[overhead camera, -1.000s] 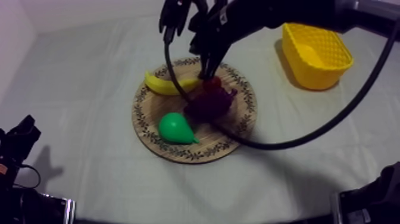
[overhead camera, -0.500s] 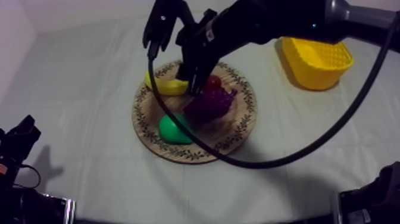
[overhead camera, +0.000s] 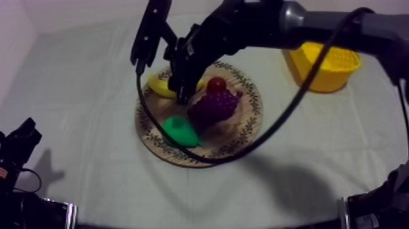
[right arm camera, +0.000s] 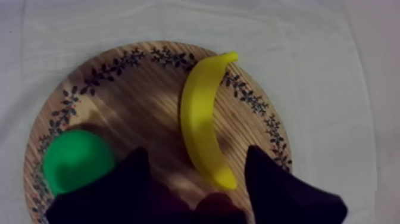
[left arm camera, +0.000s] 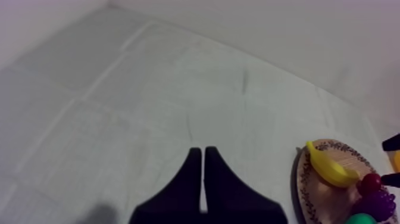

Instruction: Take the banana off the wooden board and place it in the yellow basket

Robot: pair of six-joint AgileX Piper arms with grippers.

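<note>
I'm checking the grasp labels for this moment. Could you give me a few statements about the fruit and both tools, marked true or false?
1. The banana lies on the wooden board. True.
2. The right tool is shut on the banana. False: the right tool is open over the board, with a finger on either side of the banana's end.
3. The left tool is shut on nothing, over the cloth. True.
4. The pear is in the basket. False: the pear lies on the board, and the yellow basket stands apart.
</note>
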